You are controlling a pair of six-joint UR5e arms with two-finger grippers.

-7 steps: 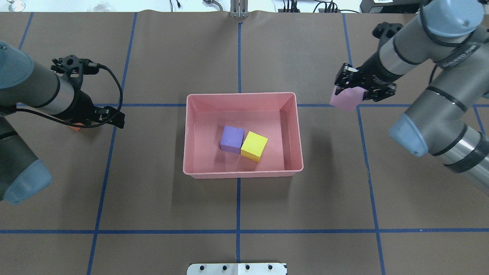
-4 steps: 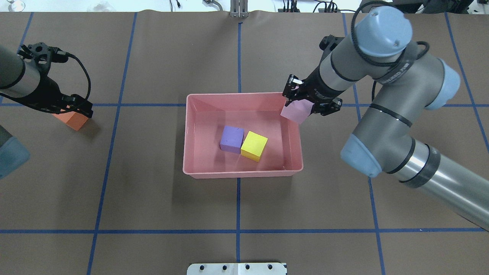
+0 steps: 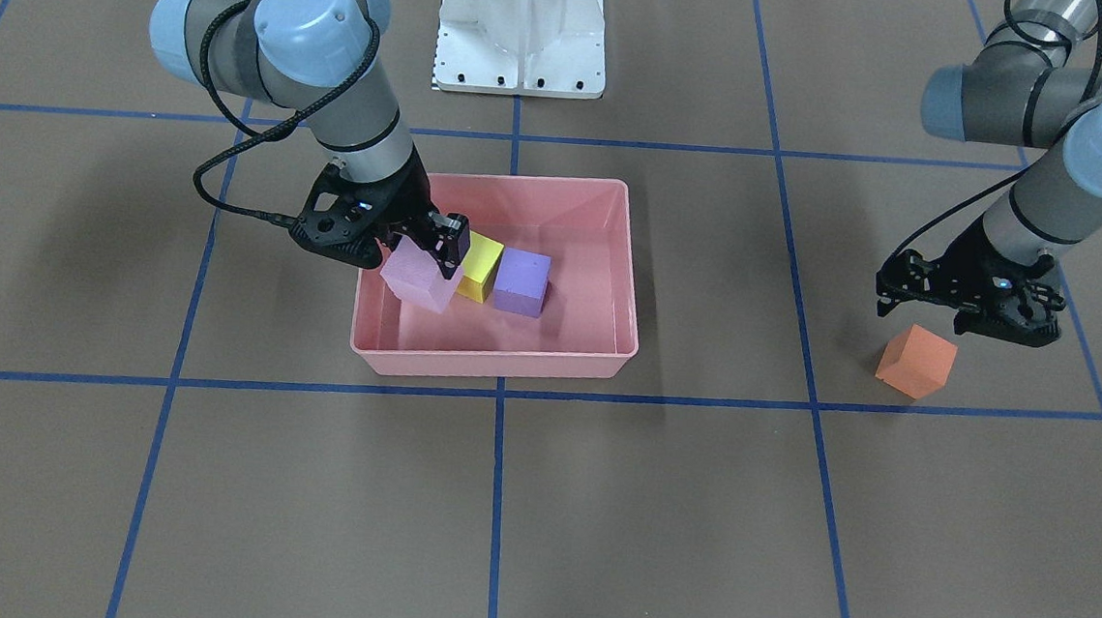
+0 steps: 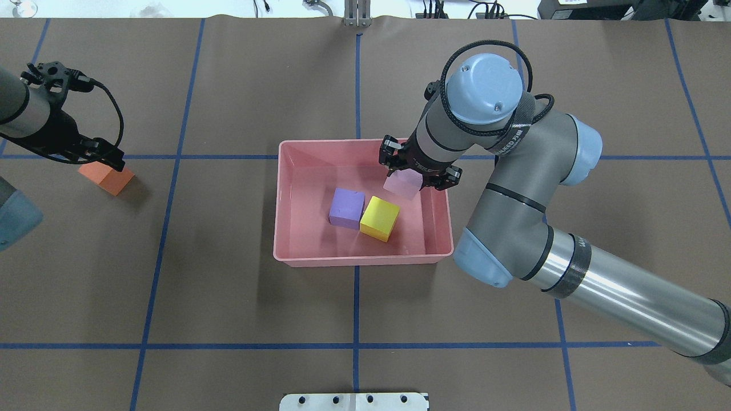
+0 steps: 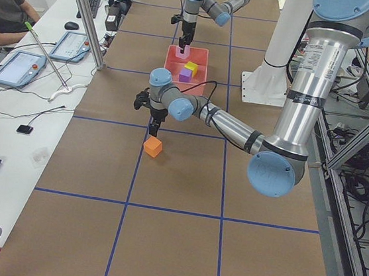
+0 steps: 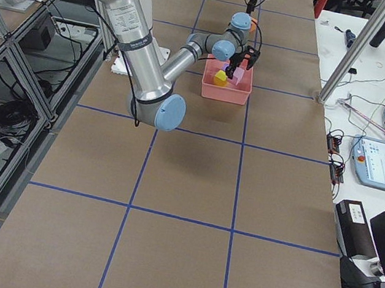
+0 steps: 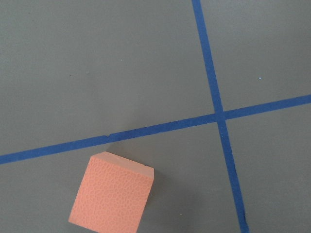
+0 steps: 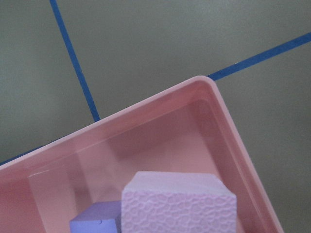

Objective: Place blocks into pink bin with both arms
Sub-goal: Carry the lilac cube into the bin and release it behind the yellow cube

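The pink-lilac block (image 3: 414, 280), probably light and soft, is pinched on opposite faces by the right gripper (image 3: 419, 253), with the pink bin (image 3: 499, 362) below.

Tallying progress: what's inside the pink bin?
Purple cube and yellow cube sit adjacent in the pink bin. The right gripper holds the lilac cube over it, hiding floor beneath.

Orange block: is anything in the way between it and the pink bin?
No, nothing visible. Only bare brown table lies between the orange block and the pink bin. The left gripper hovers close above the block, with nothing between them either.
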